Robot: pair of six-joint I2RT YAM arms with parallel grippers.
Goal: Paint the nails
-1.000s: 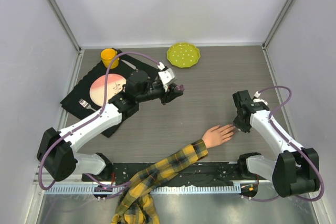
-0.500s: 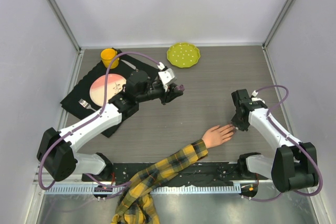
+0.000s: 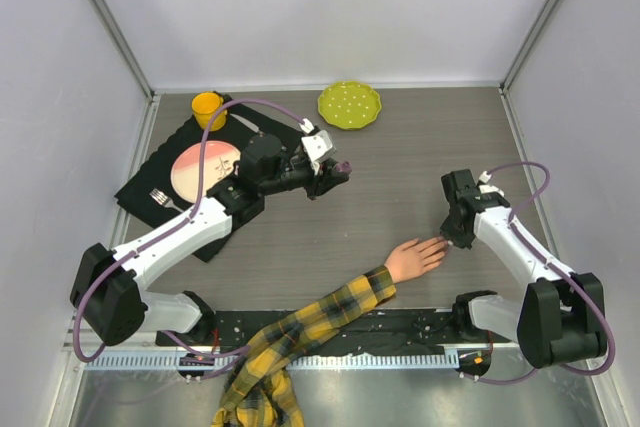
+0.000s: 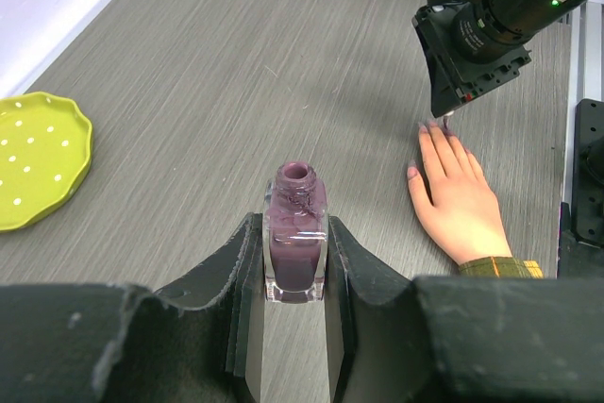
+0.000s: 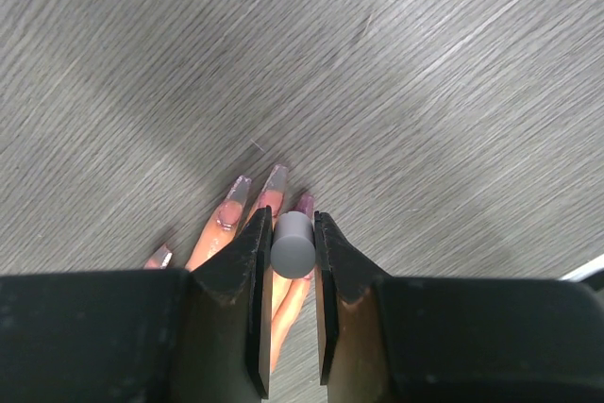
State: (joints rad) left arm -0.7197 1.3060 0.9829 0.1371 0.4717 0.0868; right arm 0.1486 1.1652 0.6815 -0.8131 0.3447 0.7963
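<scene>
We see the table (image 3: 400,147) filling the overhead view. The plaid sleeve (image 3: 300,332) runs from the lower centre up to the mannequin hand (image 3: 412,258), which lies palm-down right of centre. Our right gripper (image 3: 453,241) sits at that hand's fingertips, pinched narrow on a grey round cap (image 5: 293,244). Our left gripper (image 3: 338,168), in the upper centre, clamps the open polish bottle (image 4: 295,250) nearly level. In the right wrist view the nails (image 5: 276,178) lie mid-frame, just above the cap and partly under it, tinted purplish.

The nails (image 5: 276,178): long, pointed, mauve-tinted, tipping a pale hand (image 4: 462,209) lying flat, palm down, on the grey desk (image 5: 425,63), fingers close together.
</scene>
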